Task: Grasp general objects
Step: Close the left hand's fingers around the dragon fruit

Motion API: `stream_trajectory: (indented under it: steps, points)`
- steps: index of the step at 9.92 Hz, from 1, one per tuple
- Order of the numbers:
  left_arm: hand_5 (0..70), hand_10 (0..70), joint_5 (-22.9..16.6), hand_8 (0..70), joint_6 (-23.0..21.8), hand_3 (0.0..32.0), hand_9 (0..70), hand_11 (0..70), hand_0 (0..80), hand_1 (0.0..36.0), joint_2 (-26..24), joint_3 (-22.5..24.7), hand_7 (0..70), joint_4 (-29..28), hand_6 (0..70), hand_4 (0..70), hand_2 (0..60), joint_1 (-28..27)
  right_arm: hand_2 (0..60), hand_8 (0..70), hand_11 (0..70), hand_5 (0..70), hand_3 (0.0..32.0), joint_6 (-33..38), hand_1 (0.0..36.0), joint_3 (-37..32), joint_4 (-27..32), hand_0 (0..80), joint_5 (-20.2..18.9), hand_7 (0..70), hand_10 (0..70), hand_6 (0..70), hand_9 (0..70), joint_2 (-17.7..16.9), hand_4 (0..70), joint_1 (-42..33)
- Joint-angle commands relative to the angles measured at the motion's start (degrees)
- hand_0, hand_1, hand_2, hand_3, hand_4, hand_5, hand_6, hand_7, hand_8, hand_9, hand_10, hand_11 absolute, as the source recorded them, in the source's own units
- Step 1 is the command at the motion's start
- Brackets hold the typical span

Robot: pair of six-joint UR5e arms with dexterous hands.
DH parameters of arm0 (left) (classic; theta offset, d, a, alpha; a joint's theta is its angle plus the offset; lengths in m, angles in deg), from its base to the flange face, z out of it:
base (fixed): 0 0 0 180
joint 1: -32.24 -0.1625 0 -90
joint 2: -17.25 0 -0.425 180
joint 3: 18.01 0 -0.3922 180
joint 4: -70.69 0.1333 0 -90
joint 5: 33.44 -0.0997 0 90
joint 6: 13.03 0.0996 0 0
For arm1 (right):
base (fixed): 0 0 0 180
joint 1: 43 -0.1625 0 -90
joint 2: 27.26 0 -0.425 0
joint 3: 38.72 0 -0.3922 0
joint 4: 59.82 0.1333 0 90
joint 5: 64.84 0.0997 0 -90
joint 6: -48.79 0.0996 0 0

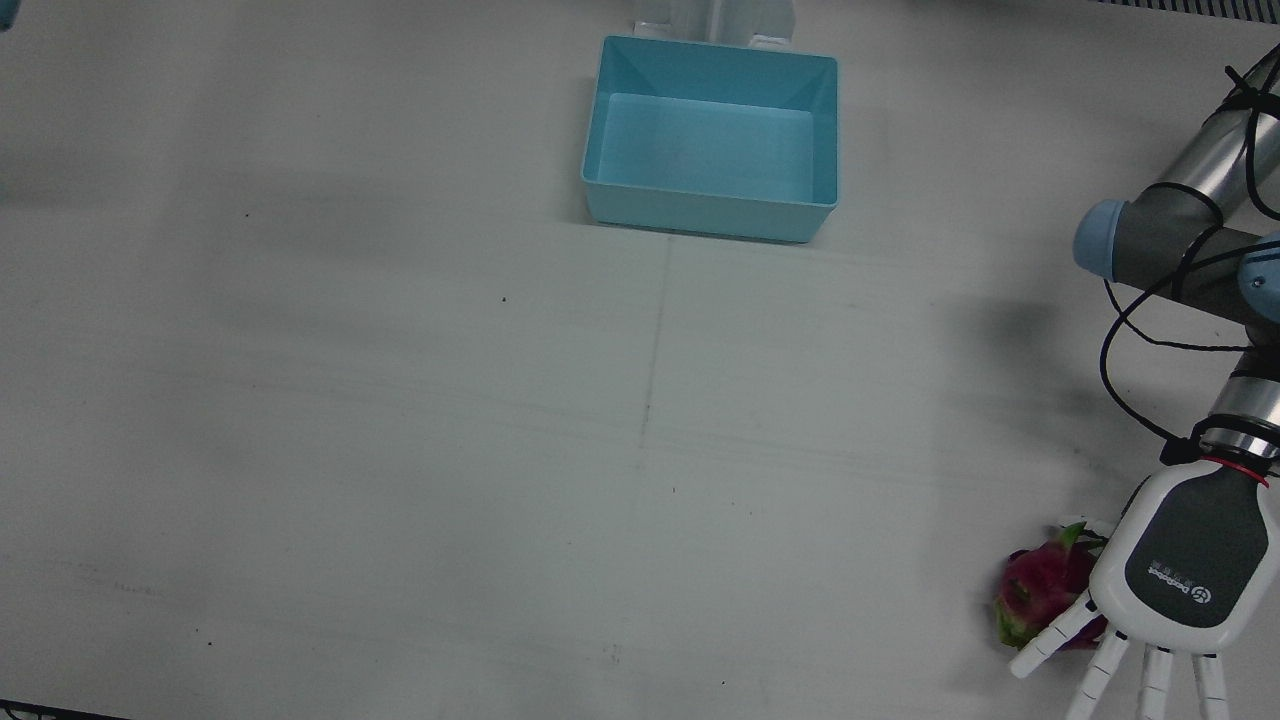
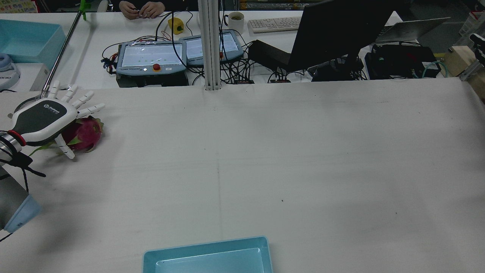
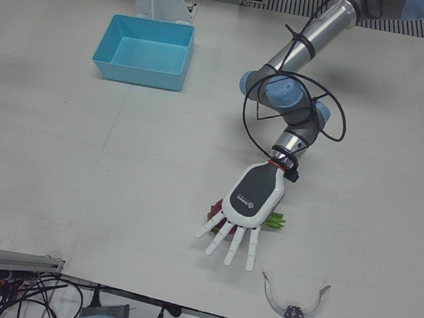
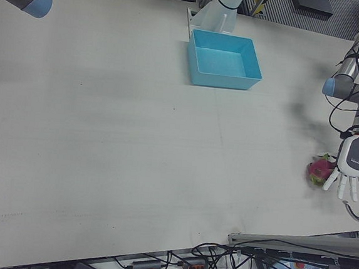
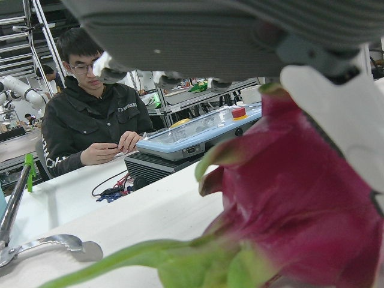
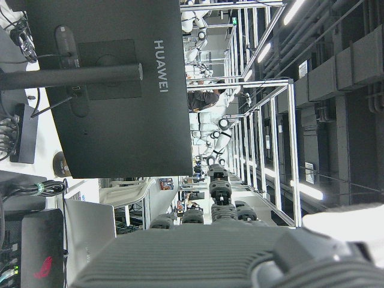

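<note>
The dragon fruit (image 1: 1040, 590) lay on the white worktop (image 1: 400, 450) at about four o'clock in the front view, far out toward the edge on the robot's left side. The left robot hand (image 1: 1175, 580) was poised palm-down over it, fingers (image 1: 1100, 675) spread and straight, holding nothing; whether the palm touched the fruit could not be told. From the rear view the fruit (image 2: 84, 133) showed at about nine o'clock, tucked under the left robot hand (image 2: 45, 119), with its pink body sticking out at the hand's three o'clock side and a green leaf trailing toward seven o'clock. The left-front view showed the same hand (image 3: 249, 200) covering nearly all of the fruit (image 3: 215, 207). The left hand view was filled at five o'clock by the fruit's pink skin (image 5: 300, 204) and green scales, very close under the palm.

An empty blue bin (image 1: 710, 135) sat at twelve o'clock in the front view, well apart from the fruit. The right robot hand was only seen as a blurred dark edge in its own camera, but it was open and holding nothing.
</note>
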Motion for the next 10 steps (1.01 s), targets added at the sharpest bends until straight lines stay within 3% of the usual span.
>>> stream_trajectory:
  steps: [1,2,3,4,5,6,8,9,10]
  points:
    - [4.2,0.0,0.07,16.6,0.30,0.0,8.5,0.0,38.9,3.7,0.12,-1.16,32.2,-1.82,13.3,27.1,9.0,-0.06,0.0,0.0,0.0,0.0,0.0,0.00,0.0,-0.09,0.02,0.0,0.00,0.0,0.0,0.0,0.0,0.00,0.0,0.00]
    - [12.3,0.0,0.15,25.4,0.30,0.0,20.9,0.0,37.1,0.3,0.03,-1.25,43.4,-2.17,21.5,43.5,8.4,-0.15,0.0,0.0,0.0,0.0,0.0,0.00,0.0,0.00,0.02,0.0,0.00,0.0,0.0,0.0,0.0,0.00,0.0,0.00]
    - [20.1,5.5,0.68,33.5,0.30,0.0,33.2,6.5,37.4,0.0,0.11,-1.77,53.5,-2.69,32.5,57.6,10.6,-0.15,0.0,0.0,0.0,0.0,0.0,0.00,0.0,0.00,0.02,0.0,0.00,0.0,0.0,0.0,0.0,0.00,0.0,0.00]
    - [28.2,25.2,0.86,36.9,0.30,0.0,47.7,35.6,43.8,3.5,0.20,-1.87,65.7,-3.05,45.8,69.9,21.7,-0.15,0.0,0.0,0.0,0.0,0.0,0.00,0.0,0.00,0.02,0.0,0.00,0.0,0.0,0.0,0.0,0.00,0.0,0.00]
    - [35.3,41.6,0.86,43.5,0.30,0.0,59.5,57.6,45.5,3.8,0.12,-1.95,70.0,-3.05,57.6,70.0,26.0,-0.15,0.0,0.0,0.0,0.0,0.0,0.00,0.0,0.00,0.02,0.0,-0.09,0.0,0.0,0.0,0.0,0.00,0.0,0.00]
    - [41.1,47.9,0.86,49.7,0.30,0.0,68.0,66.6,45.4,2.6,0.20,-2.22,70.0,-3.83,65.6,70.0,26.5,-0.15,0.0,0.0,0.0,0.0,0.0,0.00,0.0,0.00,-0.07,0.0,0.00,0.0,0.0,0.0,0.0,0.00,0.0,0.00]
    - [47.7,55.7,0.86,56.9,0.13,0.0,70.0,70.0,44.4,0.9,0.38,-3.79,70.0,-5.94,70.0,70.0,26.9,-0.15,0.0,0.0,0.0,0.0,0.0,0.00,0.0,0.09,-0.07,0.0,0.00,0.0,0.0,0.0,0.0,0.00,0.0,0.00]
    - [54.7,69.6,0.77,64.8,-0.14,0.0,70.0,70.0,43.3,0.0,0.55,-3.71,70.0,-6.04,70.0,70.0,28.2,-0.06,0.0,0.0,0.0,0.0,0.0,0.00,0.0,0.09,-0.07,0.0,0.00,0.0,0.0,0.0,0.0,0.00,0.0,0.00]
    - [59.2,70.0,0.60,70.0,-0.49,0.0,70.0,70.0,42.2,0.0,0.55,-3.36,70.0,-5.78,70.0,70.0,30.8,0.03,0.0,0.0,0.0,0.0,0.0,0.00,0.0,0.09,-0.07,0.0,0.00,0.0,0.0,0.0,0.0,0.00,0.0,0.00]
